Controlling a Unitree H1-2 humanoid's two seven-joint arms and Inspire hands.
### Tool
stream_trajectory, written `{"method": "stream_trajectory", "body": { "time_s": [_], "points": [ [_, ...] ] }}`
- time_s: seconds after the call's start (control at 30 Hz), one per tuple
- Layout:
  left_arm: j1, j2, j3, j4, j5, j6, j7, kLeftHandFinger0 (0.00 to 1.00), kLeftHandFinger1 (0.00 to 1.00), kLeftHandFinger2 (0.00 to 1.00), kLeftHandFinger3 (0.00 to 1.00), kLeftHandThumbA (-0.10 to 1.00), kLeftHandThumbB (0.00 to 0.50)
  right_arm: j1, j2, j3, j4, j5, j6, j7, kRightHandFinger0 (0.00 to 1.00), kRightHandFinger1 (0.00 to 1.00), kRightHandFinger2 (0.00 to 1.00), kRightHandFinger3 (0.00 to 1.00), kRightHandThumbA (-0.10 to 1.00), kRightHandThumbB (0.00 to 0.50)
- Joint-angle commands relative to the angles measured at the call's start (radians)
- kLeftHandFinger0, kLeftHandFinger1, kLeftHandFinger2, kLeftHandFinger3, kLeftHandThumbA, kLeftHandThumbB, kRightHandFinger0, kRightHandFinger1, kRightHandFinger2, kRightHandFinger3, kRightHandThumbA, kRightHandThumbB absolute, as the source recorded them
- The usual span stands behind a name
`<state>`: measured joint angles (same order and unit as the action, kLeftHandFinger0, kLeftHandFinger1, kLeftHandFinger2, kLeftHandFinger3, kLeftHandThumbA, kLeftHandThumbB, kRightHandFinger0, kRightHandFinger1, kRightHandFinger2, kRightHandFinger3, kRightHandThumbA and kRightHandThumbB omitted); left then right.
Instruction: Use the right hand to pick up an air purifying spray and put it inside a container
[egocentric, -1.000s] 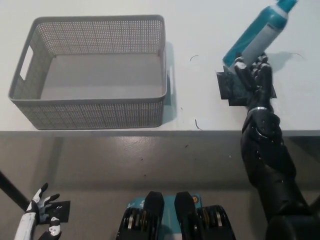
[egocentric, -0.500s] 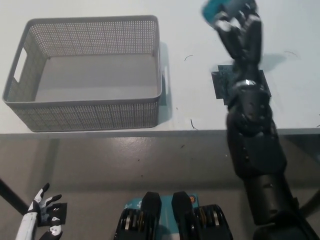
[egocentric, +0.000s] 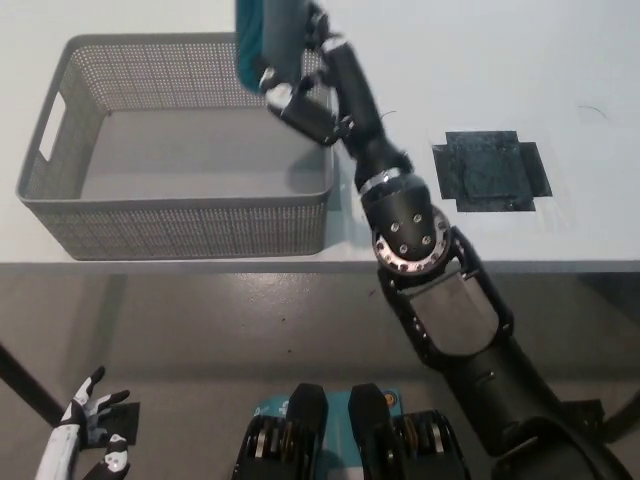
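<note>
Head view shows you the black right robot hand (egocentric: 300, 85) gripping the teal spray bottle (egocentric: 268, 38), raised over the grey basket's (egocentric: 180, 225) right rim on the tabletop (egocentric: 500, 60).

We see only the lower part of the spray bottle (egocentric: 268, 40); its upper part is cut off by the top edge of the frame, so its cap and any label cannot be read. The right hand (egocentric: 305, 85) covers part of the bottle and hides a section of the basket (egocentric: 180, 215) rim behind it. The left hand (egocentric: 90, 440) is cut off at the bottom edge, and we cannot resolve its wrist.
</note>
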<state>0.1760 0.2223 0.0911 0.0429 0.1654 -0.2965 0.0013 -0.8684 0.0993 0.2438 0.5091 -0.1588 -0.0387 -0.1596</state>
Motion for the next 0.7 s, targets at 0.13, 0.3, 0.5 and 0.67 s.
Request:
{"method": "stream_trajectory", "body": {
  "time_s": [0.13,0.3,0.5,0.67],
  "points": [
    [0.001,0.022,-0.005,-0.032,0.006,-0.003,-0.007,0.58,0.75,0.81,1.0,0.06,0.266,0.022,-0.019,0.045,0.035,-0.019,0.061,0.146,1.0,1.0,1.0,1.0,0.49,0.5],
    [-0.005,0.025,-0.005,-0.034,-0.003,0.003,-0.013,0.58,0.74,0.82,1.0,0.05,0.273,0.028,-0.036,0.051,0.039,-0.018,0.057,0.189,1.0,1.0,1.0,1.0,0.57,0.5],
    [-0.004,0.024,-0.005,-0.035,-0.008,0.0,-0.015,0.57,0.74,0.82,1.0,0.02,0.263,0.034,-0.047,0.041,-0.031,0.0,0.096,0.243,0.95,0.99,0.95,1.0,0.51,0.5],
    [-0.001,0.021,-0.004,-0.033,-0.02,0.002,-0.021,0.59,0.75,0.82,1.0,0.04,0.272,0.035,-0.05,0.035,-0.067,-0.005,0.094,0.25,0.89,0.9,0.86,1.0,0.49,0.5]
  ]
}}
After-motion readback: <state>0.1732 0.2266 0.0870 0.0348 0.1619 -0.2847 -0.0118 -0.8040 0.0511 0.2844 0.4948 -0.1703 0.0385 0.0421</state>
